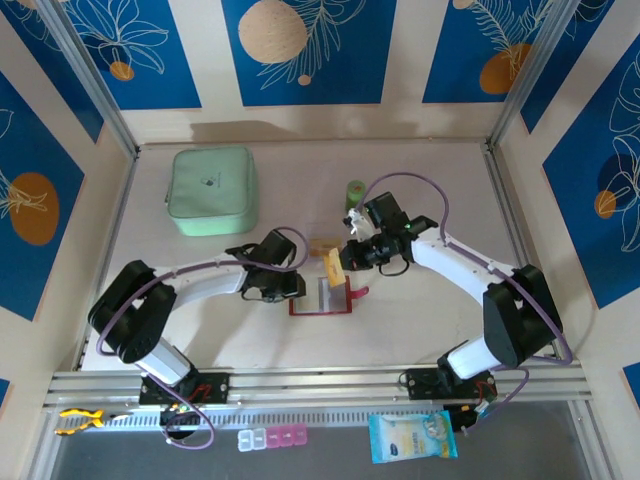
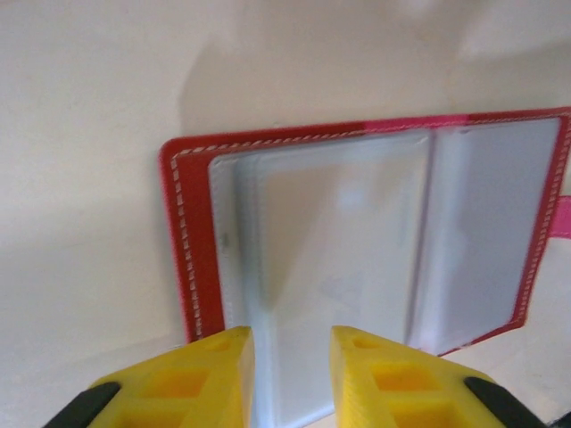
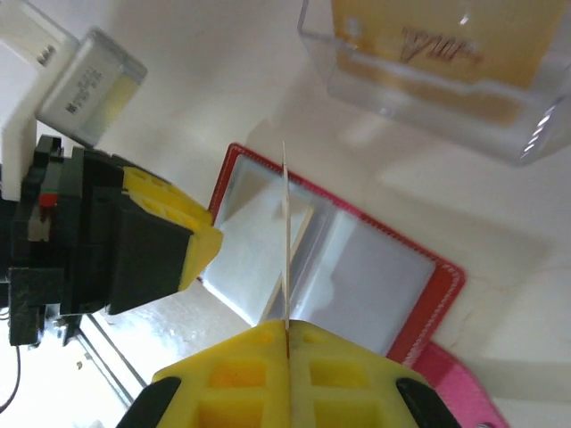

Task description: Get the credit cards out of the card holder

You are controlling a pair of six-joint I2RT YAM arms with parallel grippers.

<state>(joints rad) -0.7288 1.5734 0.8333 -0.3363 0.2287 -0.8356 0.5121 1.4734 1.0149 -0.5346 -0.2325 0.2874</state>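
The red wallet (image 1: 325, 298) lies open, clear pockets up, at the middle of the table (image 1: 300, 165) between the two grippers. The right gripper (image 3: 287, 332) is clenched on a beige card (image 3: 285, 223), held upright and edge-on over the pockets; whether its far edge touches the wallet cannot be told. The left gripper (image 2: 290, 357) sits at the wallet's left edge, fingers parted by a narrow gap and grasping nothing. A clear tray (image 3: 357, 85) holding a second card (image 3: 446, 40) stands just beyond the wallet, and a mint pouch (image 1: 212, 190) lies well apart at far left.
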